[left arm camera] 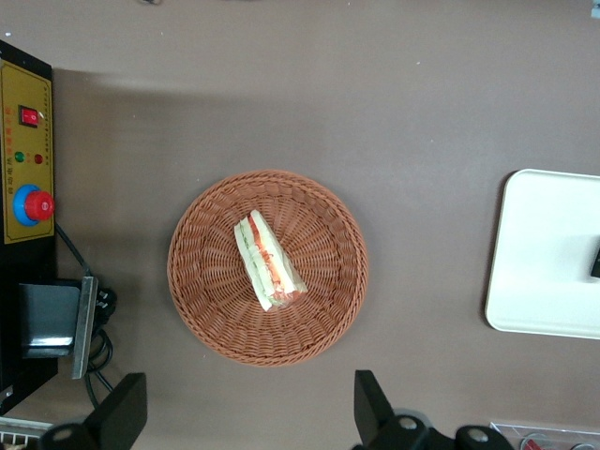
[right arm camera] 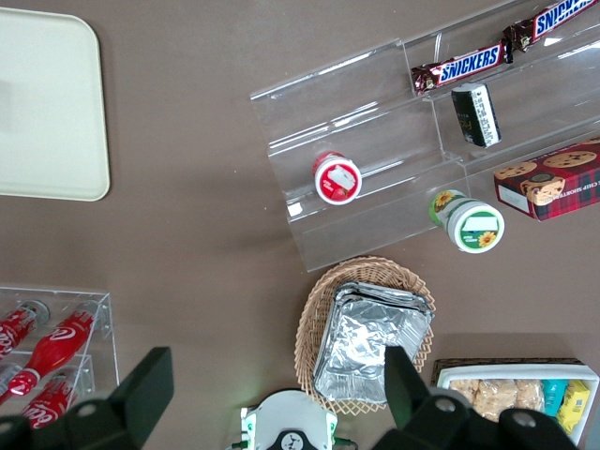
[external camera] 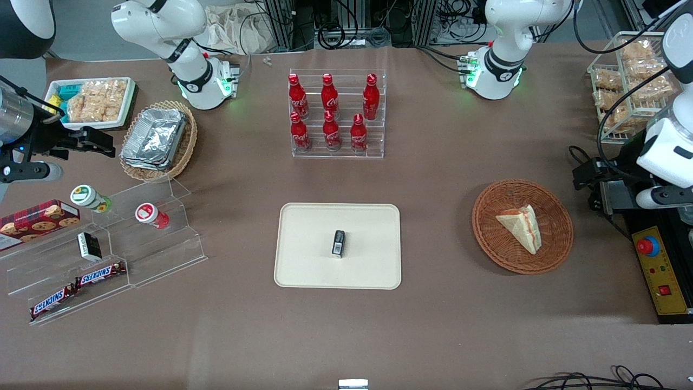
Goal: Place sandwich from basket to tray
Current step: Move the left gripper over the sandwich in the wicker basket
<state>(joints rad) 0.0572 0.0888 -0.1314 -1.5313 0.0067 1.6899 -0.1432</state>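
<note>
The sandwich (external camera: 521, 226) (left arm camera: 267, 262), a pale bread wedge with red and green filling stripes, lies on its side in the round reddish-brown basket (external camera: 490, 238) (left arm camera: 202, 309). The cream tray (external camera: 303, 260) (left arm camera: 544, 281) lies flat at the table's middle, toward the parked arm's end from the basket, with a small black object (external camera: 338, 242) on it. My left gripper (external camera: 590, 187) (left arm camera: 248, 380) hangs open above the table just outside the basket's rim, toward the working arm's end. Nothing is between its black fingers (left arm camera: 127, 408).
A yellow control box with a red button (external camera: 655, 271) lies close to the gripper. A clear rack of red bottles (external camera: 335, 114) stands farther from the camera than the tray. A stepped acrylic shelf with snacks (external camera: 108, 244) and a tan basket of foil containers (external camera: 157, 141) sit toward the parked arm's end.
</note>
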